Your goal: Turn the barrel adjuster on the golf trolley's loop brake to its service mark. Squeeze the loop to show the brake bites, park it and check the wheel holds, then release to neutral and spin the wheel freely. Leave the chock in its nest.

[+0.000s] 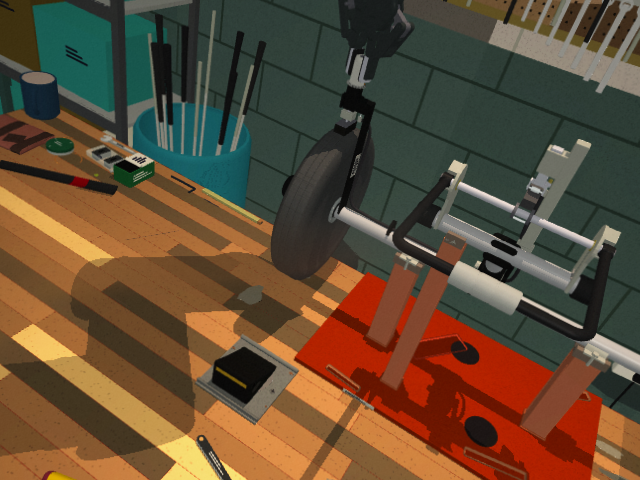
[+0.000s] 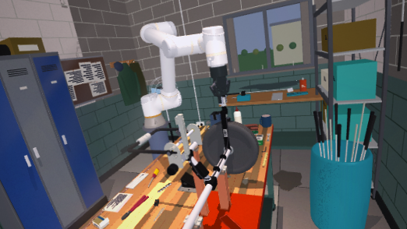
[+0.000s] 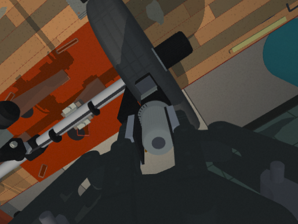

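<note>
The barrel adjuster (image 3: 155,127), a pale ribbed cylinder, is partly hidden between my fingers at the top of the black brake arm (image 1: 356,155) above the wheel. The dark wheel (image 1: 315,206) stands at the bench edge on the end of the white axle tube (image 1: 372,227). The black loop brake handle (image 1: 517,289) with its white sleeve runs along the trolley frame, which rests on brown posts over the red mat (image 1: 455,377). The black chock (image 1: 243,373) sits in its grey nest plate on the bench, in front of the wheel. My gripper (image 3: 150,124) hangs straight down over the wheel and is closed around the barrel adjuster.
A teal bin (image 1: 194,150) full of club shafts stands on the floor behind the bench, left of the wheel. Small boxes, a green tin and a black-and-red tool (image 1: 57,178) lie on the bench's far left. A shelf rack (image 2: 351,78) stands beyond the bin.
</note>
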{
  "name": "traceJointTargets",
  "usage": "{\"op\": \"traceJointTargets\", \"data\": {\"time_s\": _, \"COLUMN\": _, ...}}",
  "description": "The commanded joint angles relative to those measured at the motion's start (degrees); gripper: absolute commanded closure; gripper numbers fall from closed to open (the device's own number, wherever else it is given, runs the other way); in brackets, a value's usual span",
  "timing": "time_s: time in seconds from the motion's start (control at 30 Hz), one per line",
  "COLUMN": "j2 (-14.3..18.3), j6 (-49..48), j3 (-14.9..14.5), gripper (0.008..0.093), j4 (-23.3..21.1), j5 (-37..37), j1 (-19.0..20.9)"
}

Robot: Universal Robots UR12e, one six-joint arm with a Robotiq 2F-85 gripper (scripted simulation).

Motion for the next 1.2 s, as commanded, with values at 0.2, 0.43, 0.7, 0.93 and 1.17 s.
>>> {"op": "traceJointTargets", "data": {"time_s": 0.2, "j2": -0.03, "j6": -11.94, "j3": -0.08, "gripper": 0.0934, "j4": -0.08, "j5": 0.1, "j1": 0.05}}
{"op": "traceJointTargets", "data": {"time_s": 0.43, "j2": -0.03, "j6": -22.34, "j3": -0.08, "gripper": 0.0934, "j4": -0.08, "j5": 0.1, "j1": 0.05}}
{"op": "traceJointTargets", "data": {"time_s": 0.7, "j2": -0.03, "j6": -31.33, "j3": -0.08, "gripper": 0.0934, "j4": -0.08, "j5": 0.1, "j1": 0.05}}
{"op": "traceJointTargets", "data": {"time_s": 0.93, "j2": -0.03, "j6": -36.36, "j3": -0.08, "gripper": 0.0934, "j4": -0.08, "j5": 0.1, "j1": 0.05}}
{"op": "traceJointTargets", "data": {"time_s": 1.17, "j2": -0.03, "j6": -38.89, "j3": -0.08, "gripper": 0.0934, "j4": -0.08, "j5": 0.1, "j1": 0.05}}
